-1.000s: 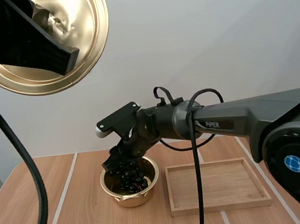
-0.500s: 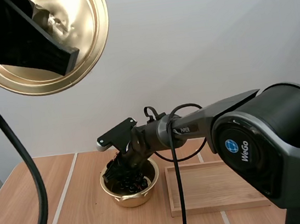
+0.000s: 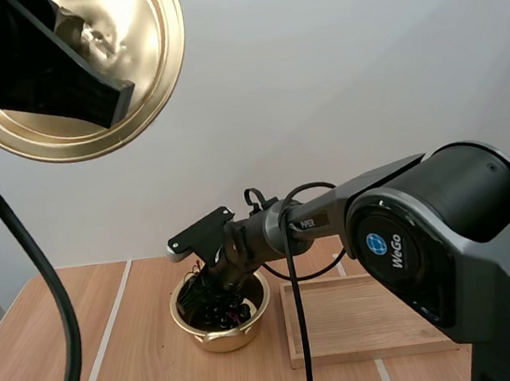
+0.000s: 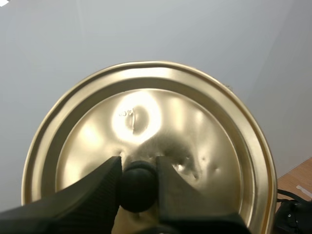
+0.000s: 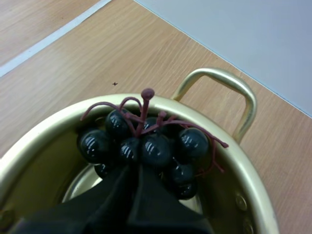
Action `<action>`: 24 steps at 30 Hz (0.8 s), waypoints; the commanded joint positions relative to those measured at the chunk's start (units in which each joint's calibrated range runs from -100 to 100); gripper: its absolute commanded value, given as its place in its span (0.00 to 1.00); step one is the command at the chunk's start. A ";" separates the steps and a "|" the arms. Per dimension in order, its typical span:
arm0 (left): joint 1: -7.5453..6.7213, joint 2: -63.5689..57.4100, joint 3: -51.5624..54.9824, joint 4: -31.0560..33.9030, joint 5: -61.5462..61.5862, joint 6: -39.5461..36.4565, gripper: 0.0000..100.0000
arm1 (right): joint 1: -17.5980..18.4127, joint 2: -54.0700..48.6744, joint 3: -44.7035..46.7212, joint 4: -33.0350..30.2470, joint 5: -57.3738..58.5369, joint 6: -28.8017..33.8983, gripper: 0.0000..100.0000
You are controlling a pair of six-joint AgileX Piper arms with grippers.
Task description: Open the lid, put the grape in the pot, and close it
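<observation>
Pinching the grapes (image 5: 146, 148) low inside the pot (image 5: 44, 131), right jaws; left jaws tight on the knob (image 4: 138, 185) of the lid (image 4: 195, 131).

Right hand (image 3: 199, 296) and grapes (image 3: 220, 311) inside pot (image 3: 220, 340); lid (image 3: 151, 58) aloft.

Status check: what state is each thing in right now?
pot: open, upright.
lid: off the pot, held aloft by its knob.
grapes: inside the pot, gripped.
wooden tray: flat beside the pot.
left gripper: shut on the lid's knob.
right gripper: shut on the grapes.
</observation>
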 commanded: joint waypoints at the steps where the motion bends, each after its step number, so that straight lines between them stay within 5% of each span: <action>1: -0.14 -0.34 -0.52 0.22 -0.42 -0.53 0.00 | 0.07 -0.79 -0.32 -1.12 4.91 -0.30 0.00; 15: -0.14 -0.34 -0.52 0.22 -0.42 -0.53 0.00 | -3.47 -7.51 -0.32 -5.60 22.30 -0.30 0.00; 24: -0.14 -0.34 -0.52 0.25 -0.58 -1.49 0.00 | -1.07 -3.59 -0.32 -5.06 20.94 -0.30 0.00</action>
